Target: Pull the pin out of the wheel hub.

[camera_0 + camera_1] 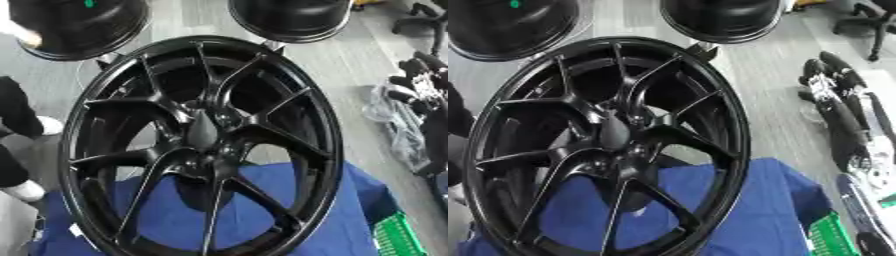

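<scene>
Well to the left of the right hand point(822, 75), flat on a blue cloth point(262, 220): black wheel point(105, 150), spokes facing the camera. At its hub point(636, 146), a dark tapered piece point(203, 131), possibly the pin, seated in the centre. Far right, apart from the wheel: the right hand, open.

Your right arm point(843, 122) shows at the right edge as a long, glossy black shell, rounded along its length. Silver metal parts sit where it joins the right hand point(822, 70), which is black too with pale flecks. Lighter silver pieces show near the arm's lower end.
</scene>
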You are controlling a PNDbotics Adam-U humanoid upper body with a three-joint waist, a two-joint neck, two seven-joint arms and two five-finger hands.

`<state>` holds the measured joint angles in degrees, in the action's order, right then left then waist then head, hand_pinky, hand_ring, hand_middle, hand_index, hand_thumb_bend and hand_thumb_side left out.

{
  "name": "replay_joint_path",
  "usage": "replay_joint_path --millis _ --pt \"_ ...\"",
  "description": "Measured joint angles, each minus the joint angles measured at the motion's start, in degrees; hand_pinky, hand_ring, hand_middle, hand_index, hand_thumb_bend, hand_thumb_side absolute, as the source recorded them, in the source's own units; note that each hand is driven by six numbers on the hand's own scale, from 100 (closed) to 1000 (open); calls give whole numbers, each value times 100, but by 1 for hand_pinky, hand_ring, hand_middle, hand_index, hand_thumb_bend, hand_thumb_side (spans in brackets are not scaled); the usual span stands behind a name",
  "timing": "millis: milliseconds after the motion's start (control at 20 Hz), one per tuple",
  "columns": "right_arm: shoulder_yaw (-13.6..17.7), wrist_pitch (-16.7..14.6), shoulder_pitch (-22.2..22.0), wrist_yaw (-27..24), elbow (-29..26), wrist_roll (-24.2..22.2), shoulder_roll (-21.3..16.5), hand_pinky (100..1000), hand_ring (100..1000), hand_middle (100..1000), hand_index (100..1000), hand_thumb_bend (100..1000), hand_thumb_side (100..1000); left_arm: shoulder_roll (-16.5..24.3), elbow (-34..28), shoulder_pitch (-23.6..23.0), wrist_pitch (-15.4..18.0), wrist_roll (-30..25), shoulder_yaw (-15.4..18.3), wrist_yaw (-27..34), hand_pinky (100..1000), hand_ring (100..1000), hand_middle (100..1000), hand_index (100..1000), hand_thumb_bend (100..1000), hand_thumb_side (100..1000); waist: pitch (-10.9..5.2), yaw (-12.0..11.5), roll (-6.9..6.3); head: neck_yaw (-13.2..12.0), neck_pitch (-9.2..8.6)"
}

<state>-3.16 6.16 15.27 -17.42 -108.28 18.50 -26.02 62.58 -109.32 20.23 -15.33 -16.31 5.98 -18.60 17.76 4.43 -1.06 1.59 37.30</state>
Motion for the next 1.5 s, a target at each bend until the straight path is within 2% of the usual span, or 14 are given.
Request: replay_joint_path --millis 50,100,150,250,300,450,550,650,800,900,1000,1300,1350,1500 --pt "1 -2 0 0 0 6 0 803 829 830 919 252 560 -101 -2 -157 -31 104 77 43 834 724 614 466 140 100 10 -2 16 2 -19" --pt "3 -5 0 0 -1 9 1 803 829 829 919 251 558 -222 -2 -312 -36 177 140 103 878 793 715 685 189 100 18 -2 32 4 -24" --pt "9 -9 1 0 -1 13 1 803 829 829 919 251 557 -345 -1 -452 -20 210 191 168 905 832 773 780 264 100 27 -2 44 6 -26" --pt "25 -10 1 0 -1 19 3 802 828 829 919 246 551 -556 51 -655 1 222 287 215 921 899 839 872 445 234 36 -3 54 6 -44" --pt "31 -10 1 0 -2 19 3 802 828 829 919 246 551 -632 106 -712 2 220 342 177 922 902 841 874 454 245 36 -3 53 5 -59" --pt "31 -9 2 0 -2 17 3 800 826 827 918 246 555 -803 345 -789 -6 209 466 17 918 930 884 907 600 460 36 -3 53 2 -69" --pt "31 -8 2 0 -2 17 4 801 825 826 916 247 553 -892 507 -797 -1 213 520 -3 913 917 873 895 627 566 36 -2 54 -7 -69" --pt "31 -8 2 0 -2 16 4 801 825 826 916 249 553 -970 647 -797 23 232 549 83 918 903 854 876 590 614 36 -1 53 -28 -69" --pt "31 -8 3 -1 -2 17 5 801 825 825 916 248 552 -1108 791 -770 76 416 604 395 910 853 795 826 356 740 36 0 61 -51 -69" --pt "32 -9 1 -1 -2 19 5 801 825 825 916 248 553 -1260 791 -664 114 923 703 803 898 818 764 801 249 710 35 -2 77 -52 -68" --pt "33 -10 -3 -2 -3 21 6 801 825 825 916 247 552 -1506 703 -494 215 1790 800 1382 894 801 757 798 235 772 35 -3 93 -53 -66" --pt "33 -10 -2 -34 -11 25 38 801 826 825 916 247 549 -2617 254 -19 848 4357 869 2978 910 807 771 838 309 806 35 15 148 -52 -66" --pt "33 -11 16 -50 -16 28 58 802 829 826 917 247 547 -2802 255 29 933 4632 868 3176 910 805 764 821 326 768 35 17 158 -53 -65" --pt "33 -29 45 -83 -35 60 77 802 834 829 918 246 547 -3206 341 116 1086 5104 867 3547 915 807 767 827 335 759 35 38 199 -62 -63"
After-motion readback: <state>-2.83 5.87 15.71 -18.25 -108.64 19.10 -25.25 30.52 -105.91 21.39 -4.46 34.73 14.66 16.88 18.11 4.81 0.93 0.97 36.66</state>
